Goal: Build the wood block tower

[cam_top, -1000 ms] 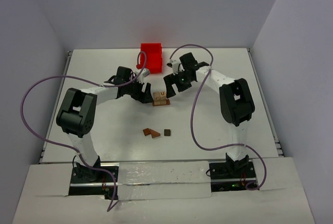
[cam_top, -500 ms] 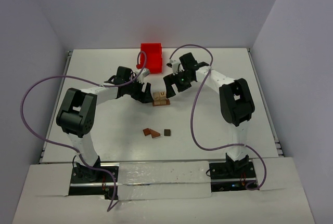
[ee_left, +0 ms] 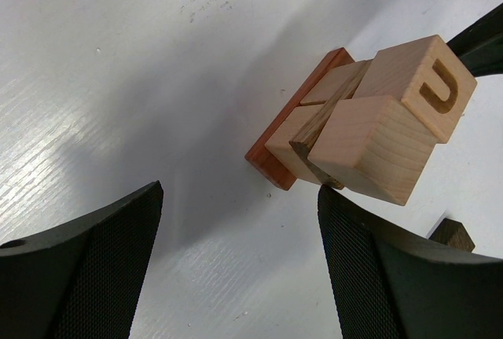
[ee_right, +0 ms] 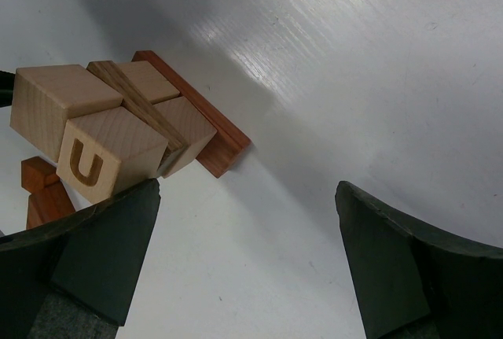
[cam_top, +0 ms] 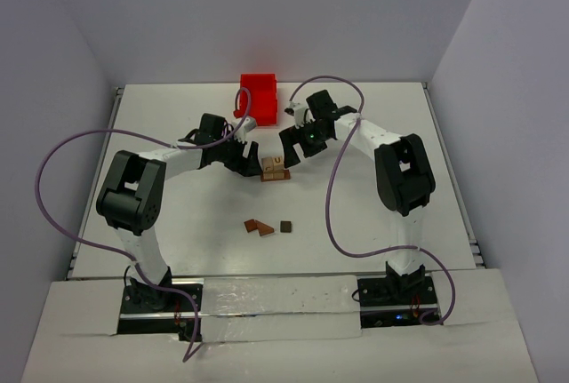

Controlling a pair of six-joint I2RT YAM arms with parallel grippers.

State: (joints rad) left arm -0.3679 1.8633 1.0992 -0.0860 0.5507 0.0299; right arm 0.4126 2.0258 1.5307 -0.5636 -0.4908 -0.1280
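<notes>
The wood block tower (cam_top: 275,168) stands mid-table: a reddish-brown flat base (ee_left: 287,138), light tan blocks, a thin darker slat and two tan cubes on top, one carved with a U (ee_left: 437,87). My left gripper (cam_top: 250,159) is just left of it, open and holding nothing. In the left wrist view the tower (ee_left: 369,119) lies ahead of the right fingertip (ee_left: 377,260). My right gripper (cam_top: 295,147) is open to the tower's upper right. In the right wrist view the tower (ee_right: 110,130) sits beside my left finger (ee_right: 94,245), with bare table between the jaws.
Loose reddish-brown flat blocks (cam_top: 259,227) and a small dark brown cube (cam_top: 285,226) lie nearer the arm bases. A red plastic bin (cam_top: 259,97) stands at the back, behind both grippers. Purple cables loop off each arm.
</notes>
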